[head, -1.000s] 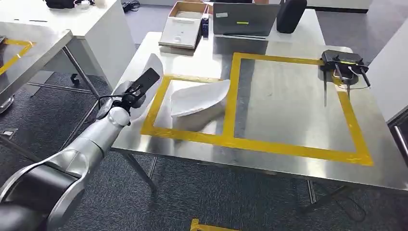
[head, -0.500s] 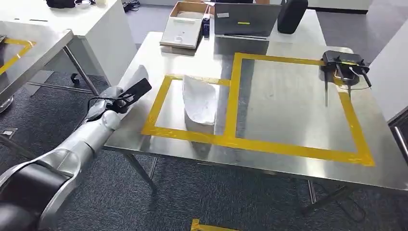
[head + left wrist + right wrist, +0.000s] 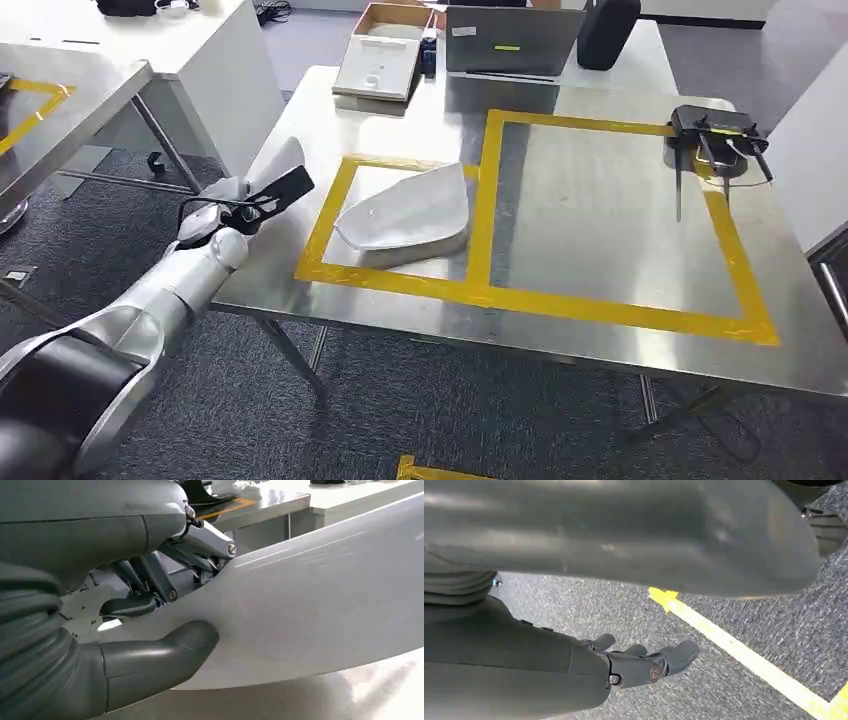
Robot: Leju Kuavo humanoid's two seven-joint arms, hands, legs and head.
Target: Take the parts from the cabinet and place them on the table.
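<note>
1. On the steel table [image 3: 600, 210], one white part [image 3: 405, 215] already lies inside the smaller yellow-taped square [image 3: 325, 225].
2. A second white part [image 3: 320, 605] is not yet placed; the left hand [image 3: 245, 195] grasps it beside the table's edge.
3. Right hand [image 3: 644, 662] hangs low over carpet, fingers loosely apart, holding nothing.

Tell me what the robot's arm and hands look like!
The left arm is shiny silver with a black upper section and a thin black cable looping near the wrist. The left hand has a grey ribbed cover, a thick smooth grey thumb, and darker fingers with small silver screws. The right hand is dark grey with the same screws.
</note>
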